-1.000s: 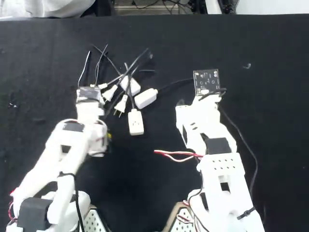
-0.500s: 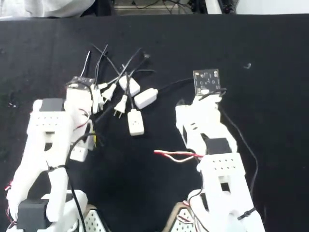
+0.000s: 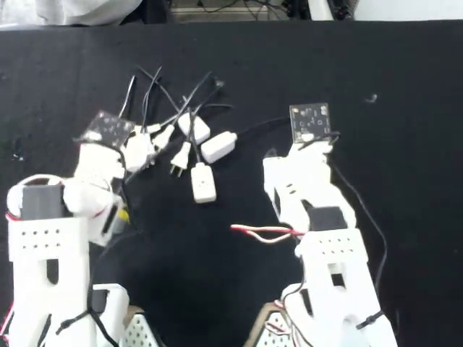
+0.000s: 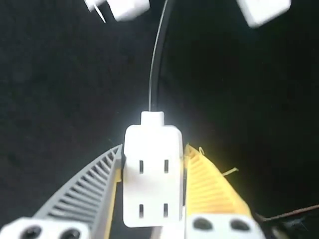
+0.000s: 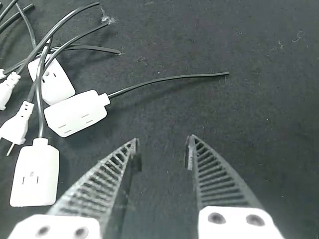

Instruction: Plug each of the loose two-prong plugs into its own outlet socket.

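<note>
One white outlet socket (image 4: 152,174) sits clamped between the fingers of the left gripper (image 4: 152,149), slots facing up at the wrist camera. Its black cord (image 4: 158,50) runs away over the black table (image 3: 289,65). Near it in the tangle lie a two-prong plug (image 3: 179,160) and three loose sockets: the near socket (image 3: 203,182), the middle socket (image 3: 218,147) and the far socket (image 3: 194,128). The right gripper (image 5: 162,144) hangs over the table to their right, fingers spread, holding nothing.

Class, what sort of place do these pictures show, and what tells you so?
Most likely a robotics lab bench: the left arm and right arm stand at a black-covered table, and loose white outlet sockets and two-prong plugs lie spread out like a practice exercise.
</note>
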{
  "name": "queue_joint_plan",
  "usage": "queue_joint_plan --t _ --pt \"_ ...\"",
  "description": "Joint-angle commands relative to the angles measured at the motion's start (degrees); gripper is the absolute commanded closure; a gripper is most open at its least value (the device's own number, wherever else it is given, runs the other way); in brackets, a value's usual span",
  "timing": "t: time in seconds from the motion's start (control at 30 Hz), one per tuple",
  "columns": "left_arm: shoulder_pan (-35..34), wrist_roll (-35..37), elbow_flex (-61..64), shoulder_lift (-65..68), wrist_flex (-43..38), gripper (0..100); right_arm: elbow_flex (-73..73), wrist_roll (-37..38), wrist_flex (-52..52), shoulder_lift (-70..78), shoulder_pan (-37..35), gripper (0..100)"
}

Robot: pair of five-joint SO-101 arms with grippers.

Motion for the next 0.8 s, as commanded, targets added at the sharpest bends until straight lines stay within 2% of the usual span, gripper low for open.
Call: queue_joint_plan --t 0.0,0.1,0.17,0.27,0.33,0.53,0.63,0.77 --pt "1.0 20.4 8.8 -1.9 -9.6 97 -0.3 -0.5 -1.0 -0.2 0.5 84.2" --pt "1.9 36.3 14.9 -1.8 -19.2 97 -0.3 -0.5 -0.9 -0.2 0.5 84.2" --pt "5.1 44.6 19.3 -1.8 -23.1 97 -0.3 -0.4 -0.9 -0.2 0.5 84.2" --pt "10.8 50.3 24.6 -1.7 -26.4 97 -0.3 -0.4 -0.9 -0.2 0.5 84.2" --pt "14.0 48.4 26.4 -1.8 -28.2 94 -0.3 -0.3 -0.9 -0.2 0.5 84.2" --pt "16.5 40.0 26.6 -1.3 -28.7 72 -0.3 -0.2 -0.9 -0.2 0.5 84.2" --pt "16.5 32.1 24.1 -1.8 -28.5 74 -0.3 -0.2 -0.9 -0.2 0.5 84.2" --pt "16.4 26.4 22.0 -1.8 -28.4 77 -0.3 -0.2 -0.9 -0.2 0.5 84.2"
